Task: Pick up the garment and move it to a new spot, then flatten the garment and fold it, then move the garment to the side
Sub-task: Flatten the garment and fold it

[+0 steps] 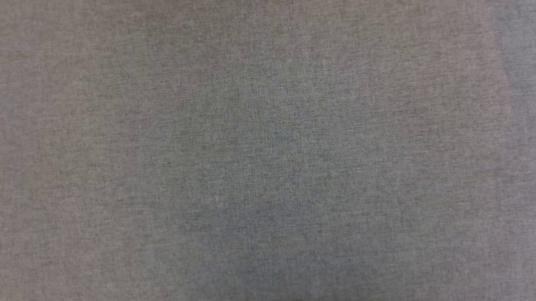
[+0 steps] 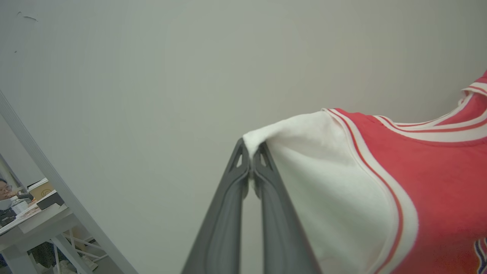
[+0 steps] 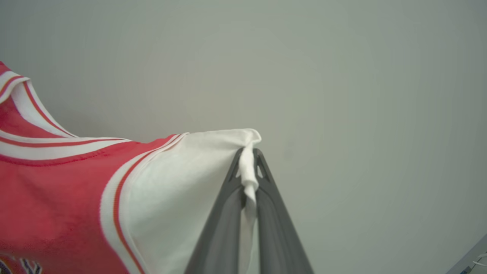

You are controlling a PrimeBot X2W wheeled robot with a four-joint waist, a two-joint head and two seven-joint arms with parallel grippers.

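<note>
We see the garment [image 2: 437, 182], a red jersey with red-and-white striped trim, hanging in the air, spread between the two grippers in front of a pale wall [image 2: 152, 76]. The left gripper [image 2: 251, 152] has its jaws closed on the tip of one white sleeve [image 2: 323, 182]. The right gripper [image 3: 249, 160] has its jaws closed on the other white sleeve [image 3: 182, 182], with a twist of cloth running down between them. Dark lettering [image 3: 23, 264] shows at the garment's lower edge, but it is cut off and we cannot read it. Far to the left stands a white table [image 2: 34, 224]. The head view gives us a grey woven surface [image 1: 268, 150].
</note>
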